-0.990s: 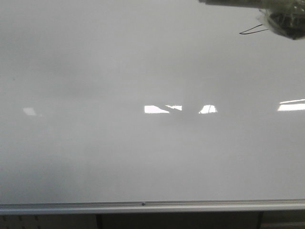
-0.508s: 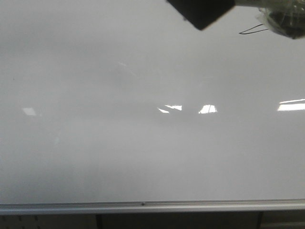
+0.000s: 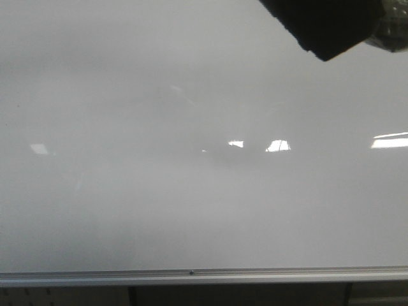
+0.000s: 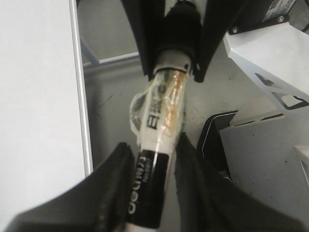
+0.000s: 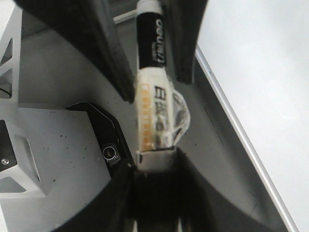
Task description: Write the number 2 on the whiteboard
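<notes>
Ahead of me in the front view, the whiteboard (image 3: 191,210) fills nearly everything, glossy grey-white with bright window glints, its silver frame (image 3: 191,276) running along the near edge. A dark blurred shape (image 3: 325,25) hangs over the far right corner. The number 2 does not show here, and I cannot tell where it lies.

In the left wrist view, my left claw (image 4: 152,159) is closed on a marker (image 4: 166,111), pinching its black band. White letters run along that band, and they read "deli". The white barrel beyond is wrapped in crinkled clear tape over black print too blurred to read. My right claw (image 4: 176,53) grips the marker's other, dark end. The grey desk (image 4: 116,116) lies beneath, with the board's edge beside it.

In the right wrist view the same pen spans both claws, each clamped on its own end, lettering again in view.
</notes>
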Controlling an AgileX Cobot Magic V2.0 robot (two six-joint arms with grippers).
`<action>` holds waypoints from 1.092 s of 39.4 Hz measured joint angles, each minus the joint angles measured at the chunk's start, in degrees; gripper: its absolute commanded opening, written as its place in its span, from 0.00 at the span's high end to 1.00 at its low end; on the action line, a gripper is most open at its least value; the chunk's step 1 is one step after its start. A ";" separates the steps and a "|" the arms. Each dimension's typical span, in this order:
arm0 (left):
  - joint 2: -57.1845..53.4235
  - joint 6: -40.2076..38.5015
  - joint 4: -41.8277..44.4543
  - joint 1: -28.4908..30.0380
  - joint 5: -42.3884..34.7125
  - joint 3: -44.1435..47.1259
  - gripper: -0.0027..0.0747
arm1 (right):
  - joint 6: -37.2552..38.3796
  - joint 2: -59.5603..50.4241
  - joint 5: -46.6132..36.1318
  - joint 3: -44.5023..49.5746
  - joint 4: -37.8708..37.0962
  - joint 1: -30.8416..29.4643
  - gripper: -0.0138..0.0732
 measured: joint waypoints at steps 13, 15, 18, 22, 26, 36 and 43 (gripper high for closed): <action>0.00 1.04 0.10 -0.22 1.12 0.00 0.95 | -0.79 0.00 0.55 0.00 -0.31 0.00 0.45; 0.00 1.04 -0.01 -0.22 0.85 0.00 0.95 | -0.67 0.00 0.55 0.00 -0.31 0.00 0.37; 0.00 0.93 -0.01 -0.22 0.42 0.00 0.95 | -0.67 0.00 0.67 0.00 -0.63 0.00 0.31; 0.00 0.13 -0.01 -0.11 0.17 0.00 0.95 | 0.77 -0.71 0.91 0.00 -3.23 0.00 0.30; -0.13 -0.69 0.66 0.38 0.40 0.00 0.95 | 5.19 -2.90 1.01 0.00 -8.58 -0.80 0.30; -5.61 -14.55 13.76 1.07 2.23 -0.04 0.95 | 24.89 -10.96 1.61 0.00 -23.74 -5.08 0.30; -11.01 -36.88 31.44 1.07 6.41 0.01 0.95 | 39.42 -14.67 1.51 1.12 -28.79 -5.94 0.30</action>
